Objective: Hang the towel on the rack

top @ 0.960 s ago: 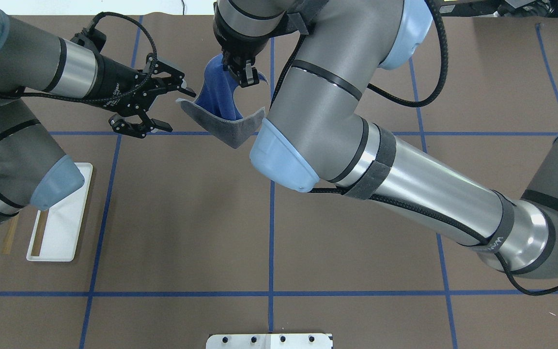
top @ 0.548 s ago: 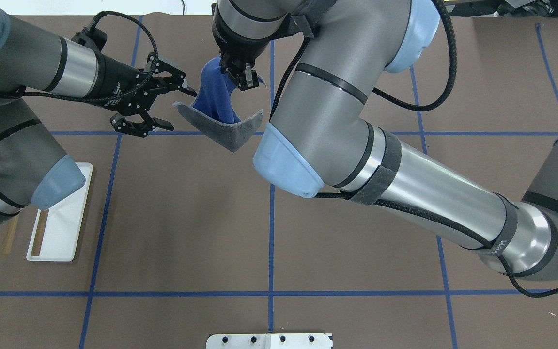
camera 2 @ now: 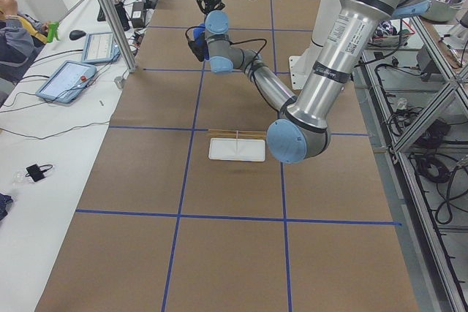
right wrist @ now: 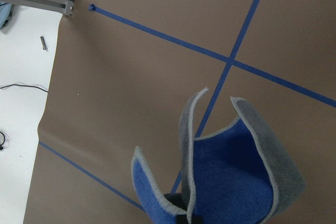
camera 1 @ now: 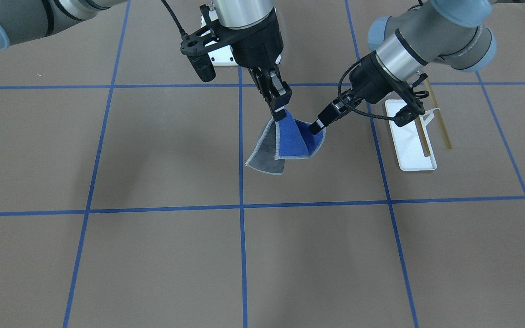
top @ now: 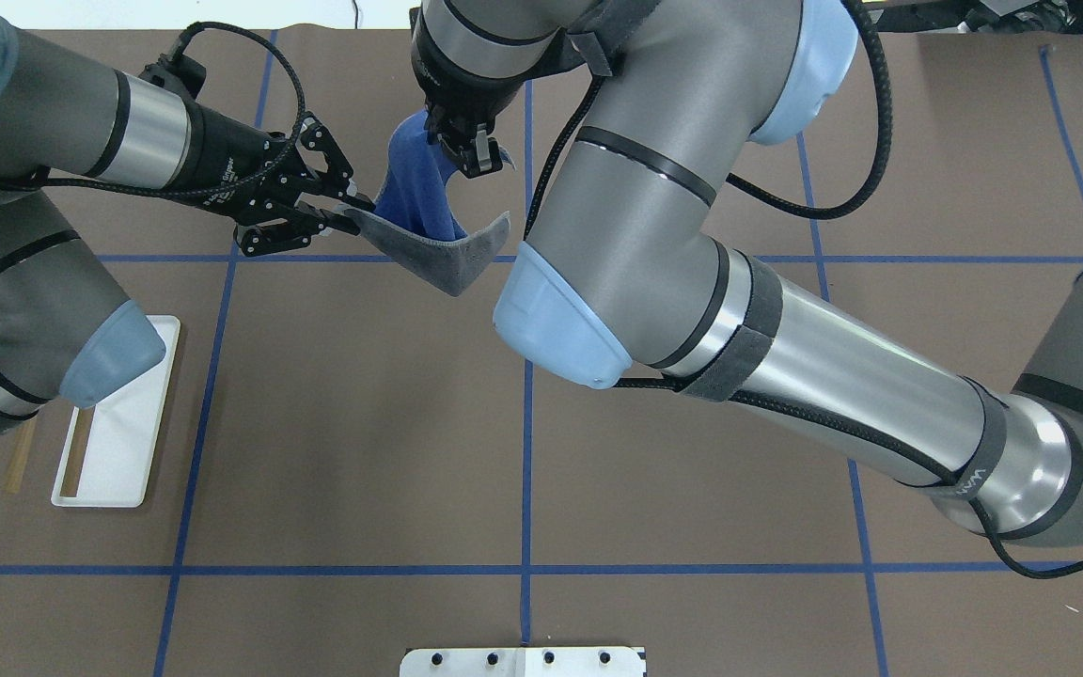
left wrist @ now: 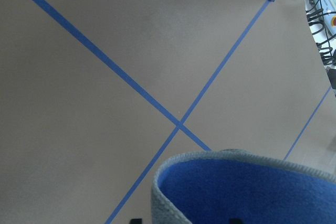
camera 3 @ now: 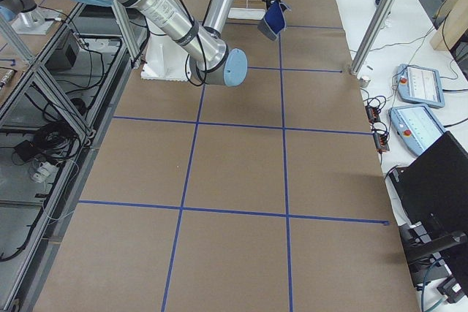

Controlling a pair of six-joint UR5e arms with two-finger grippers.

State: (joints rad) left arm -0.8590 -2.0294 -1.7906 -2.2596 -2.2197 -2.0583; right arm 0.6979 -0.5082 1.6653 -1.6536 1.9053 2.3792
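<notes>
The towel (top: 415,183), blue on one face and grey on the other, hangs folded above the table's far middle; it also shows in the front view (camera 1: 290,143). My right gripper (top: 476,150) is shut on its top edge and holds it up from above (camera 1: 279,108). My left gripper (top: 356,214) comes in from the side and is closing on the towel's grey left corner (camera 1: 317,128). The left wrist view shows the towel's stitched rim (left wrist: 220,156) close up. The right wrist view shows it hanging in folds (right wrist: 231,177). The rack (top: 118,432) stands on the left side, partly under my left arm.
The rack's white tray (camera 1: 410,148) and wooden rods (camera 1: 440,125) stand just behind my left forearm. A white bolted pedestal (top: 523,661) sits at the robot's base. Blue tape lines (top: 525,451) grid the brown table cover. Operators' tablets (camera 2: 69,78) lie on a side bench.
My left gripper was open beside the towel. It is now closing on the towel's grey left corner. The right gripper has kept its hold, shifting slightly.
</notes>
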